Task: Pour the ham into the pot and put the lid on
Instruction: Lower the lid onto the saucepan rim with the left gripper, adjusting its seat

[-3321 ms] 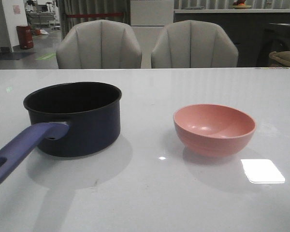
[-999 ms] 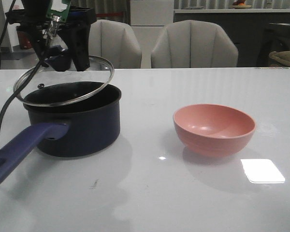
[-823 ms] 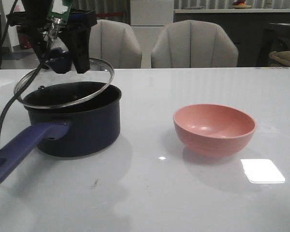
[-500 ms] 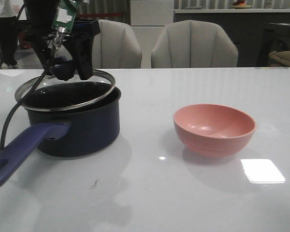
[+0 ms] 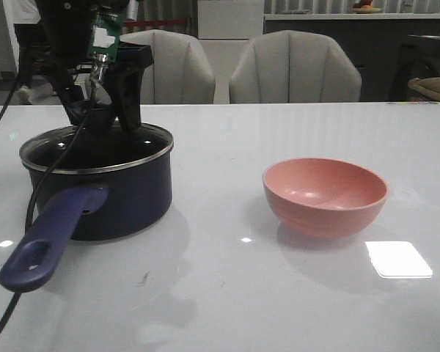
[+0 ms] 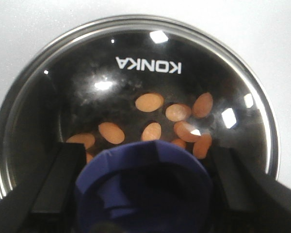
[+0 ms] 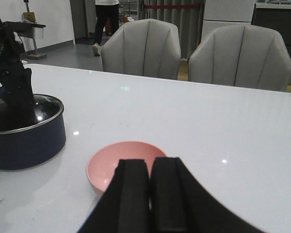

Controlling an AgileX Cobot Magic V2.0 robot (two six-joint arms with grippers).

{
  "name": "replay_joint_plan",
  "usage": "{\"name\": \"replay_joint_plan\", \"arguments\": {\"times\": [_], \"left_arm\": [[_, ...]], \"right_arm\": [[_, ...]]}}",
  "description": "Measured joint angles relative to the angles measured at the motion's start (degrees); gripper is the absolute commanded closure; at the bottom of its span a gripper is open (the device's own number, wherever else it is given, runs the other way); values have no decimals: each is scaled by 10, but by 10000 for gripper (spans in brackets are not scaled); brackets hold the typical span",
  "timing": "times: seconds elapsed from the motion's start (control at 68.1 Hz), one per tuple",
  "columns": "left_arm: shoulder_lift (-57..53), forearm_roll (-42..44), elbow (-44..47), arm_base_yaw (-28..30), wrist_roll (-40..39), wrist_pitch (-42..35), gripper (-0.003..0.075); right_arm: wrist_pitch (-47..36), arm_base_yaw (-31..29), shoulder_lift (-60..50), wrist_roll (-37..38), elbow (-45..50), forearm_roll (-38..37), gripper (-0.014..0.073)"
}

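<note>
Lid (image 6: pixel 136 73), "KONKA"-marked, on pot (image 5: pixel 125 198), knob in left hand (image 6: pixel 143 194); right hand (image 7: pixel 150 194) pinched.

Left end effector (image 5: pixel 106 110) hides the lid (image 5: pixel 95 154) knob in front view. Wrist view: knob (image 6: pixel 143 182) covers some ham (image 6: pixel 149 102). Right end effector (image 7: pixel 150 194) blocks pink bowl (image 7: pixel 119 160) front rim.

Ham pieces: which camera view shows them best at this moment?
The left wrist view: it looks straight down through the clear lid, showing orange ham slices on the pot floor. The front and right wrist views see only the pot's wall and rim from the side, no ham.
</note>
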Motion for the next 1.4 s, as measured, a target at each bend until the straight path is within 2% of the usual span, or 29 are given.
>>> {"name": "replay_joint_plan", "arguments": {"times": [0.088, 0.206, 0.793, 1.087, 1.396], "left_arm": [[0, 0, 0, 0, 0, 0, 255], [1, 1, 0, 0, 0, 0, 219], [-22, 1, -41, 0, 0, 10, 218], [-23, 0, 9, 0, 0, 10, 218], [-9, 1, 11, 0, 0, 6, 216]], "right_arm": [[0, 0, 0, 0, 0, 0, 435], [0, 0, 0, 0, 0, 0, 435], [0, 0, 0, 0, 0, 0, 435], [0, 0, 0, 0, 0, 0, 435], [0, 0, 0, 0, 0, 0, 435]]}}
